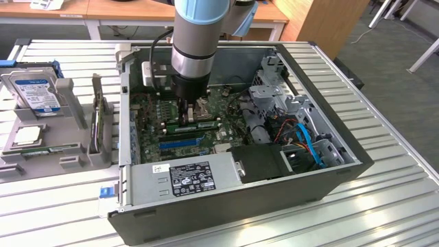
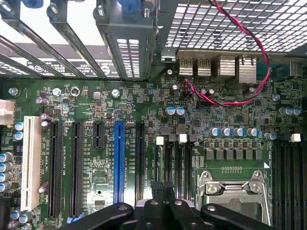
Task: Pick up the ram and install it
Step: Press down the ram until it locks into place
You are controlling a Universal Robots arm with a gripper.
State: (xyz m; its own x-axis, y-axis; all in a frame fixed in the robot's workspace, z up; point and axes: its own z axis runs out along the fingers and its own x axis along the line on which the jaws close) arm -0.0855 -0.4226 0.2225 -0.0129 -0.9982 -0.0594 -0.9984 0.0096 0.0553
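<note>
My gripper [image 1: 186,110] reaches down into the open computer case [image 1: 343,170], just above the green motherboard [image 1: 154,116]. Directly beneath its tip, a narrow green stick that looks like the ram [image 1: 195,124] runs along the memory slots. I cannot tell whether the tip touches it. In the wrist view the gripper [image 2: 161,186] is shut, its black fingertips [image 2: 156,184] pressed together with nothing between them. They hang over the memory slots [image 2: 175,163], beside the processor socket [image 2: 230,189]. The ram cannot be told apart from the slots in that view.
A blue expansion slot [image 2: 119,160] and black ones lie beside the memory slots. Red and black wires [image 2: 240,96] loop near the rear ports. The power supply [image 1: 188,177] and blue cables [image 1: 312,146] fill the case's near side. Outside, a grey holder [image 1: 41,149] carries a hard drive [image 1: 34,92].
</note>
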